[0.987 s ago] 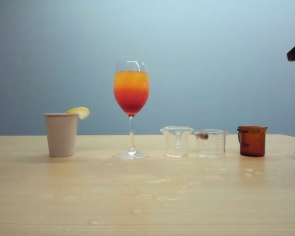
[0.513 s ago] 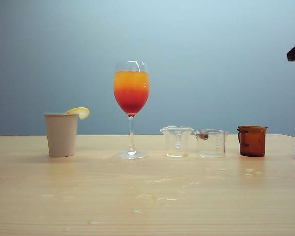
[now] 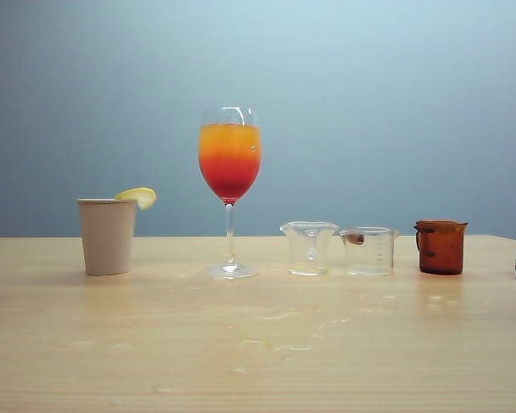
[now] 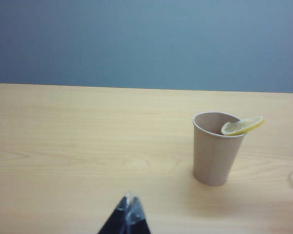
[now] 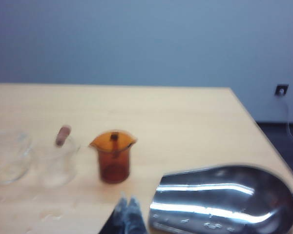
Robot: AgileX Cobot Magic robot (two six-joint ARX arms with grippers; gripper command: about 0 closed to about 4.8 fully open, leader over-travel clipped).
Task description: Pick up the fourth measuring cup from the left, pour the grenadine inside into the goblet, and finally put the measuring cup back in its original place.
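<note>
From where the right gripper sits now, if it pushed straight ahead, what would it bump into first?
Probably the fourth measuring cup, directly ahead of the shut right gripper; the metal scoop lies just beside that line.

Fourth measuring cup [image 3: 440, 247]: small beaker shape, see-through, tinted dark red-brown, pour spout at rim. Upright on the wooden table, far right of the row, just beyond two clear measuring cups. From the right wrist view [image 5: 113, 156] it looks drained, only tint on the walls.

Goblet [image 3: 230, 189]: tall clear stemmed glass, tulip bowl, round foot flat on table, upright, left of the clear cups. Bowl mostly full, layered: orange on top, grading down to the grenadine [image 3: 230, 182], dark red, settled at the bowl's bottom.
</note>
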